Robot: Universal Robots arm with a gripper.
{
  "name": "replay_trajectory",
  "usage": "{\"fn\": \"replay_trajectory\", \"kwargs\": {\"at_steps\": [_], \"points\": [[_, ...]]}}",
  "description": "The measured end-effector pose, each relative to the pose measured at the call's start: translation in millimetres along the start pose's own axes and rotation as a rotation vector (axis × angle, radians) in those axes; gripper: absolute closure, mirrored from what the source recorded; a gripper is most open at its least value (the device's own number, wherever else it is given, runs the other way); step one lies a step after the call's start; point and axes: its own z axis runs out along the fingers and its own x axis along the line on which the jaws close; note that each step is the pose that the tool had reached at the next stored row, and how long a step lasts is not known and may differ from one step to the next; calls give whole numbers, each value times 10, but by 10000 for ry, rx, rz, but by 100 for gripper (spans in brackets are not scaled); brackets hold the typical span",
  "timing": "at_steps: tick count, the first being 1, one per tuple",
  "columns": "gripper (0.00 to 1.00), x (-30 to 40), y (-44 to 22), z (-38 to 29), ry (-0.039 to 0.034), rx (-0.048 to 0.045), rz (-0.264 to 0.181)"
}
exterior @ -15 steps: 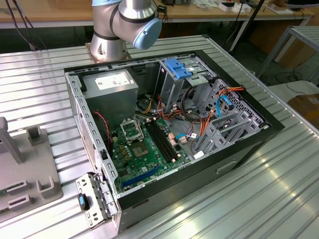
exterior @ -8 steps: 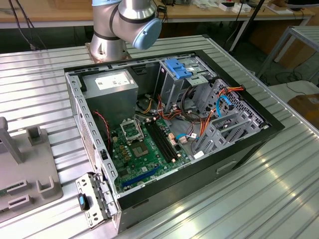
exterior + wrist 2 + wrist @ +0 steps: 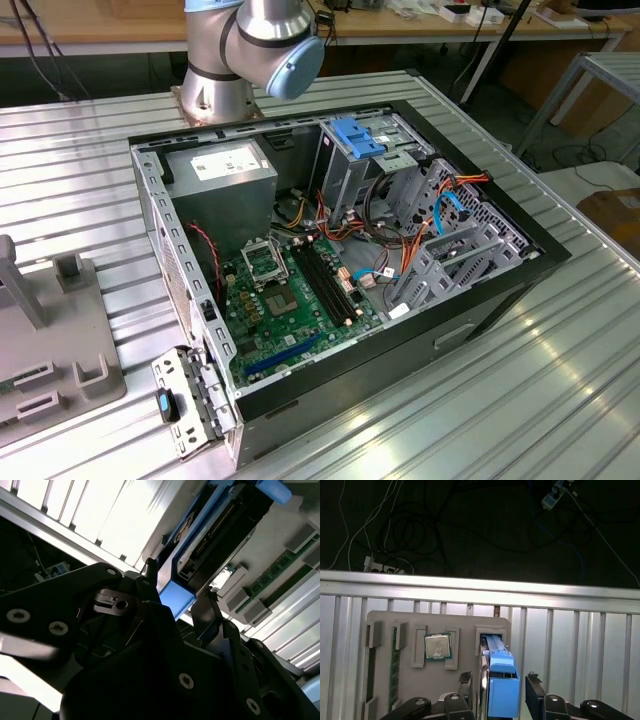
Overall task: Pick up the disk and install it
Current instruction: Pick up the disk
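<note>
Claw (image 3: 498,680) half open right now, my black metal fingers (image 3: 534,681) flanking the disk (image 3: 500,700) with slim gaps on both sides. The disk stands on edge, its smooth blue plastic rim facing me, slotted into the matte grey tray (image 3: 385,622) beside a square CPU (image 3: 437,646) on the ribbed aluminium table (image 3: 570,645).

Case: open computer case (image 3: 500,290) lying on the ribbed metal surface (image 3: 560,400).
Inside: motherboard (image 3: 290,310), blue-topped drive cage (image 3: 355,140).
Arm base (image 3: 240,50): behind the case.
Exterior view's left: grey holder tray (image 3: 60,340).
</note>
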Motion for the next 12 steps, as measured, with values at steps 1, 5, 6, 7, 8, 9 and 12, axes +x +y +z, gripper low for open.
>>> {"fn": "replay_trajectory", "kwargs": {"at_steps": [1,5,6,7,8,9,12], "points": [[46,0,0,0,0,0,-2],[46,1,3,23,1,-1,-42],[46,1,3,24,0,1,-43],[46,1,3,24,0,1,-43],[46,1,3,24,0,1,-43],[46,1,3,24,0,1,-43],[46,1,3,24,0,1,-44]]}}
